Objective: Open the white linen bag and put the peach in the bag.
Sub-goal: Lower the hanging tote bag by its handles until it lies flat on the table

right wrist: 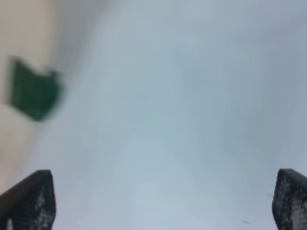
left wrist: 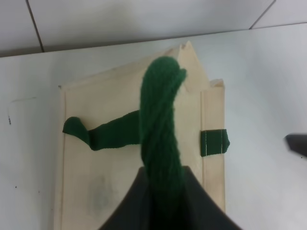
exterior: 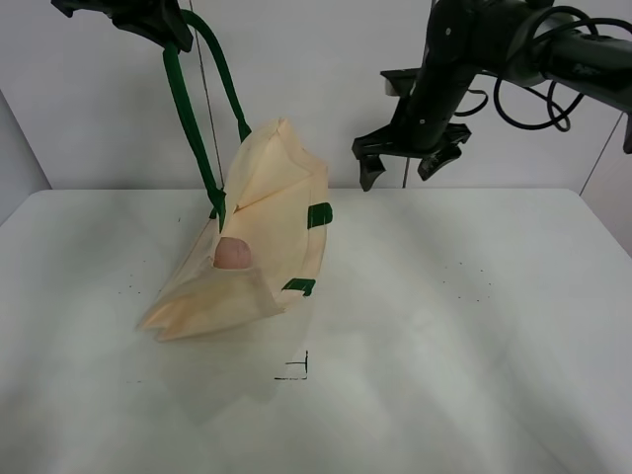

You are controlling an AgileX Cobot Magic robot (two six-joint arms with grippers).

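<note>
The white linen bag (exterior: pixel 259 232) hangs tilted from its dark green strap (exterior: pixel 188 109), its lower end resting on the table. My left gripper (exterior: pixel 148 20) is shut on that strap high at the upper left; in the left wrist view the strap (left wrist: pixel 160 139) runs up from the jaws over the bag (left wrist: pixel 120 158). The peach (exterior: pixel 233 254), pinkish and round, sits in the bag's open mouth. My right gripper (exterior: pixel 407 158) is open and empty, raised above the table right of the bag; its fingertips (right wrist: pixel 31 201) frame bare table.
The white table (exterior: pixel 454 326) has a small black corner mark (exterior: pixel 296 370) in front of the bag. A green tab (right wrist: pixel 32 93) and the bag's edge show blurred in the right wrist view. A white wall stands behind.
</note>
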